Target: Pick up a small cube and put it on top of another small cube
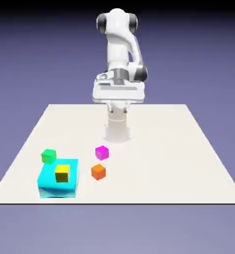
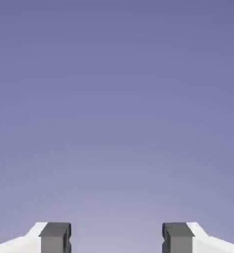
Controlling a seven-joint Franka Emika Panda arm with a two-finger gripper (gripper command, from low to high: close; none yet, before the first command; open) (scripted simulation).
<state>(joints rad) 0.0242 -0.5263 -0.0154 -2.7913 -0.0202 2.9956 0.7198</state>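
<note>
— Magenta cube (image 1: 102, 152) and orange cube (image 1: 98, 171) sit low, well ahead of the gripper (image 2: 116, 237). Why untouched?
— Its fingers are spread wide, empty, aimed at backdrop; approach apparently not begun

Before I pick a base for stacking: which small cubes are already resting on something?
The yellow cube and the green cube. They sit on top of the large cyan block, while the magenta cube and orange cube rest directly on the table.
</note>
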